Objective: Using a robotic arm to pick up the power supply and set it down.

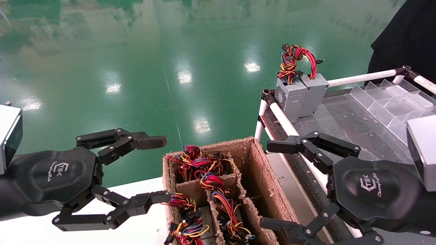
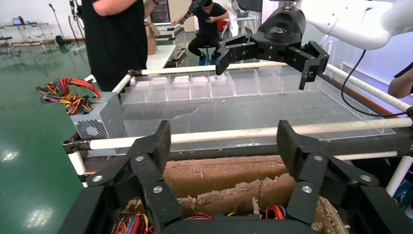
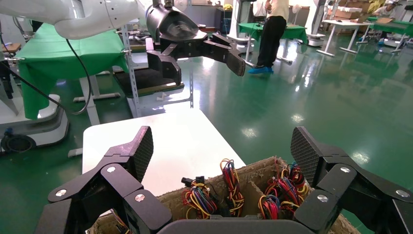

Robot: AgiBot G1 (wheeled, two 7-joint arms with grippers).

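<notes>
- Where the head view looks down, the cart tray (image 1: 344, 119) is the biggest holder: two grey power supplies stand side by side at its far left corner, touching, and a clear plastic divider rack (image 1: 391, 98) sits along its far right side.
- Next in size, the brown cardboard divider carton (image 1: 259, 170) stands between a white table (image 1: 143, 190) and the cart; its left and middle cells hold bundles of red, yellow, orange and black wires (image 1: 204, 170), while the right cell looks bare.
- On the tray, the power supply (image 1: 289, 97) with the honeycomb grille carries a looped wire bundle on top; no gripper touches it.
- Both grippers hang spread wide and hold nothing: the right gripper (image 1: 272, 183) beside the carton's right wall, the left gripper (image 1: 160, 168) at its left wall.
- Only the left wrist view shows the round fan grille on the power supply (image 2: 95, 124); only the right wrist view shows green-draped tables.
</notes>
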